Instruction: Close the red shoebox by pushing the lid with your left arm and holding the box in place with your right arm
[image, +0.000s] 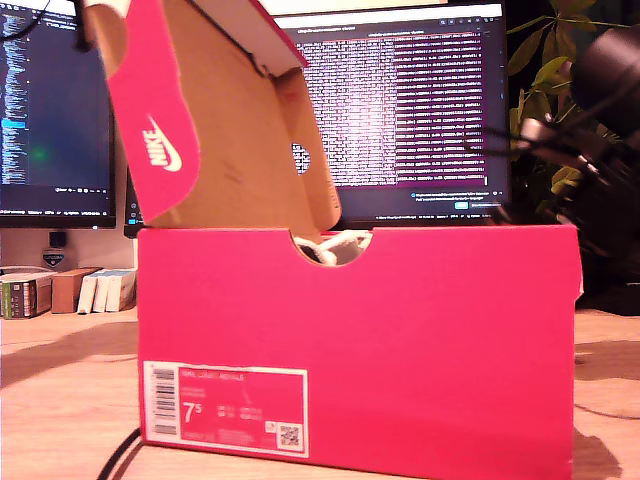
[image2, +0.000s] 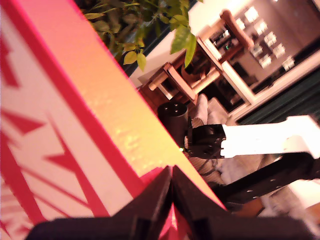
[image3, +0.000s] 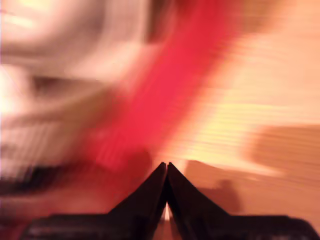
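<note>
Red shoebox (image: 400, 340) lies lengthwise across the exterior view, lid (image: 200, 110) raised.

Matt red cardboard shoebox (image: 400, 340), raw brown-lined lid (image: 230, 120), wood-grain table (image: 60, 390)

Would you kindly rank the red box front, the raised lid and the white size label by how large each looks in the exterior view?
1. Red box front, largest by far.
2. Raised lid, clearly smaller, though its top runs out of the picture.
3. White size label, smallest.
The box sits close to the camera, so these are apparent sizes only.
</note>
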